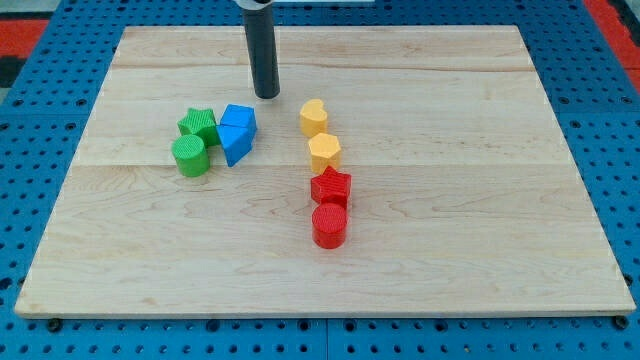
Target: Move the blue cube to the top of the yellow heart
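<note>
Wooden board (420,270) sits on a blue pegboard surface (40,150). Going from the view's left:

Green grp first. Green star (198,123) towards the view's top, green cylinder (190,156) just below it, the two touching or nearly so.

Next, blue pair, right beside the greens. Blue cube (239,120) is the upper one, about level w/ the green star and close to it. A second blue block (234,146), wedge-like, shape not fully clear, sits touching the cube on its lower side.

My tip (267,95): rod comes down from the view's top, its end on the board just up and to the right of the blue cube, near it but w/ a small gap, not touching. No pincer on this rig, only the bare rod, so nothing is held or clamped.

Further right, a column of 4 blocks running top to bottom. Yellow heart (313,117) at the top, roughly level w/ the blue cube and separated from it by bare wood. Below it a second yellow block (324,152), looks hexagonal or pentagonal, cannot tell which. Then red star (331,187), then red cylinder (329,225), lowest. Neighbours in the column touch or almost touch.

Blue cube thus lies to the left of the yellow heart, not above it.
</note>
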Action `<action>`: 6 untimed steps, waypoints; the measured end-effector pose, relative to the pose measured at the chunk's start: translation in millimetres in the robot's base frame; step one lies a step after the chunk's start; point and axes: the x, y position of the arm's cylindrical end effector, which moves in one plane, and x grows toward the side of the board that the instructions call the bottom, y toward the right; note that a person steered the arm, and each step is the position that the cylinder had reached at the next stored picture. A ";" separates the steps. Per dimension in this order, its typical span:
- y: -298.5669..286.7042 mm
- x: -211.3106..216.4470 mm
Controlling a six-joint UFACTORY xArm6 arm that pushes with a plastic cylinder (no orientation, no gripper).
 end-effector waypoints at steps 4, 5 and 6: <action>-11.3 88.0; -10.6 116.9; -1.0 143.2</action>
